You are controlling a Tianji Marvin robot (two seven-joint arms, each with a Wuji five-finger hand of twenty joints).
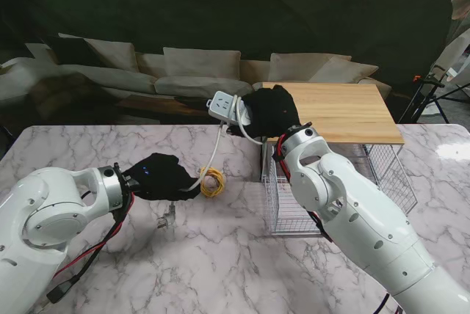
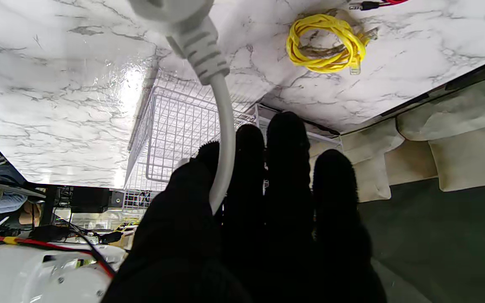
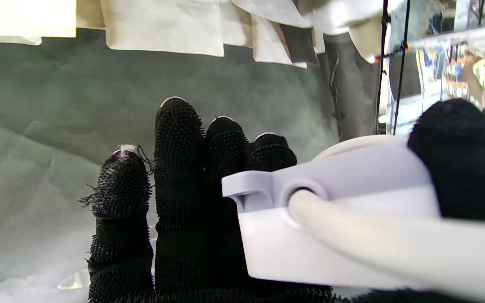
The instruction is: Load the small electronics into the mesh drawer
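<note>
A white power strip (image 1: pixel 220 106) is held up in the air by my right hand (image 1: pixel 273 111), beyond the far left corner of the mesh drawer (image 1: pixel 279 204). In the right wrist view the strip (image 3: pixel 335 219) sits between thumb and fingers of that hand (image 3: pixel 200 189). Its white cord (image 1: pixel 215 149) hangs down to my left hand (image 1: pixel 161 176), which pinches the cord (image 2: pixel 223 139) near the plug (image 2: pixel 192 38). A yellow cable coil (image 1: pixel 212 180) lies on the marble just right of the left hand and shows as the coil (image 2: pixel 324 44). The drawer (image 2: pixel 183 122) stands pulled out.
A wooden top (image 1: pixel 345 112) covers the drawer's wire frame (image 1: pixel 389 171); my right arm crosses over the drawer. The cord's plug hangs in the air nearer to me than the left hand. A sofa (image 1: pixel 198 72) stands beyond the table.
</note>
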